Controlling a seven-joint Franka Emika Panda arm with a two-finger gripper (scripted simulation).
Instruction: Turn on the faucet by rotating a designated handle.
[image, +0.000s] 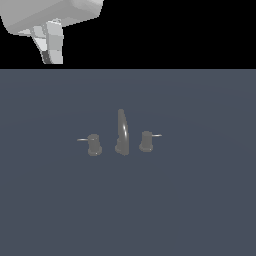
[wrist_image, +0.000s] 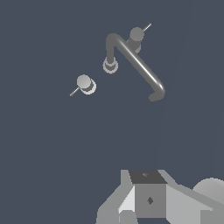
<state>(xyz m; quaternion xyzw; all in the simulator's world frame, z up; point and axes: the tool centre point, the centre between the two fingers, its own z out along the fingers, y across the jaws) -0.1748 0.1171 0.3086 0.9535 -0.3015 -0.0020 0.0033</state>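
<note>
The faucet (image: 121, 134) stands small and grey in the middle of the dark floor, a tall curved spout between two stubby knobs. The designated handle (image: 94, 144) is the knob on the exterior view's left, its thin lever (image: 82, 139) pointing left. The twin knob (image: 146, 141) has its lever pointing right. My gripper (image: 52, 57) hangs high above, far off toward the upper left, touching nothing. Its fingers show no gap and hold nothing. In the wrist view the designated handle (wrist_image: 86, 84), the spout (wrist_image: 135, 61) and the twin knob (wrist_image: 136, 35) lie well beyond my gripper (wrist_image: 146, 176).
A flat, dark blue-grey floor (image: 200, 210) spreads all around the faucet. Behind it the background is black. No other object shows in either view.
</note>
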